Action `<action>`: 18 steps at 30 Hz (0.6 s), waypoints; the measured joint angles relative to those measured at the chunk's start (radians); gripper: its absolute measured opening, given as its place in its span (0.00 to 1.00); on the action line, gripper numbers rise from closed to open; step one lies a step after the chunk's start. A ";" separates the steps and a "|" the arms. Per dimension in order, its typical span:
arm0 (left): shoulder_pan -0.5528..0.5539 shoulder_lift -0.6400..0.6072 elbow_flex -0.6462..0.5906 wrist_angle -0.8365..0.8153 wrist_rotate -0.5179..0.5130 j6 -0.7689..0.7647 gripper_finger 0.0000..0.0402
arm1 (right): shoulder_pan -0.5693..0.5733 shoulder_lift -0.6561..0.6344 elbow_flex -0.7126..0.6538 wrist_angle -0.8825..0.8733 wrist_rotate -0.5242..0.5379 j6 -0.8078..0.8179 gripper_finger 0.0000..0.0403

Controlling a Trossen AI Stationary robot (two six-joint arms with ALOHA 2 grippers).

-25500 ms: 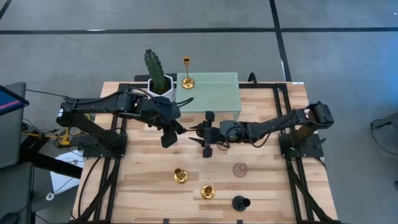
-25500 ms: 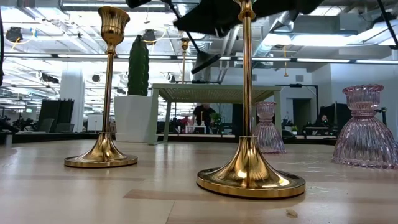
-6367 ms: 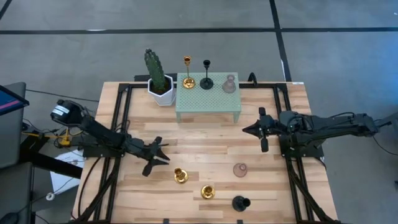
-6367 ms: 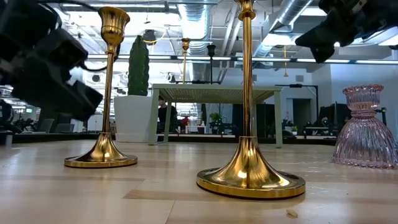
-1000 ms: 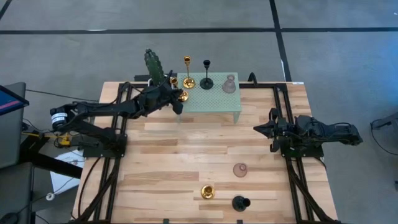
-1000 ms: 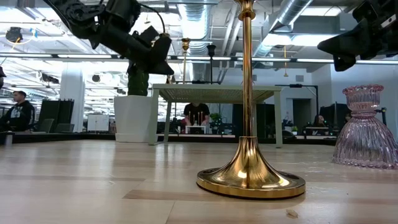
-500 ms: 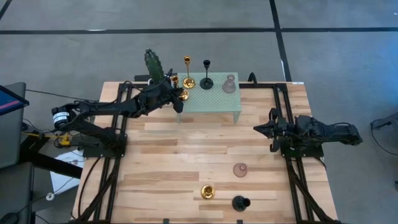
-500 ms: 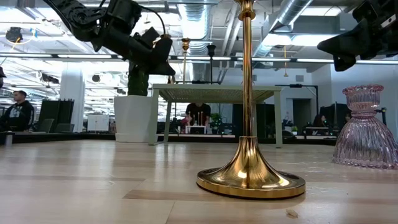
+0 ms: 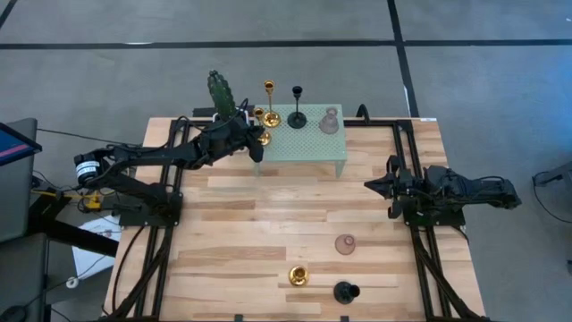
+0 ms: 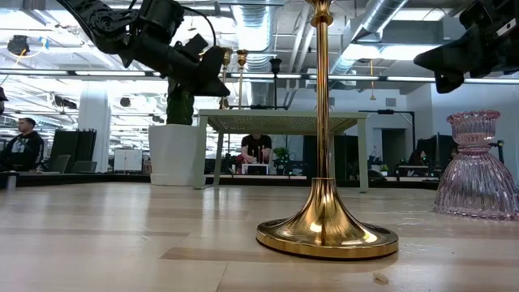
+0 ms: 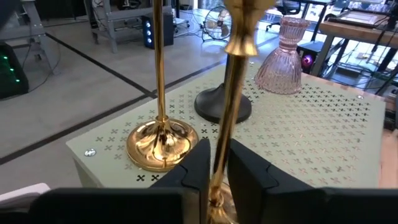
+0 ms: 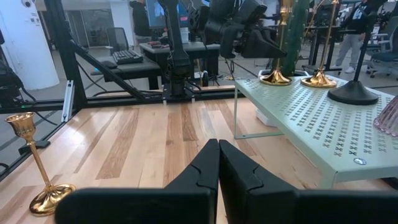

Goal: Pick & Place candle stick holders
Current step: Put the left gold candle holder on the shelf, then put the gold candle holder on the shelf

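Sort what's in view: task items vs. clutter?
Job:
- on the green stand, likely the drop spot: gold holder, black holder, glass holder
- second gold holder at the left claw
- on the table: loose glass holder, loose gold holder, loose black holder

Clutter:
- cactus in its white pot

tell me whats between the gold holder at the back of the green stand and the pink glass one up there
A black holder stands between the gold holder and the pink glass one on the green stand; the high view shows it.
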State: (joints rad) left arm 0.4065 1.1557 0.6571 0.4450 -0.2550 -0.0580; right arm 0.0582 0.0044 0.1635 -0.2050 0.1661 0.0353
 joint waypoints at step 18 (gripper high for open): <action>-0.001 0.000 -0.002 -0.003 0.084 0.035 0.30 | 0.000 0.000 0.000 -0.002 0.000 0.000 0.00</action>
State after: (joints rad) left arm 0.4057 1.1557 0.6556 0.4423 -0.1711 -0.0226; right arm 0.0584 0.0046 0.1633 -0.2074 0.1659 0.0357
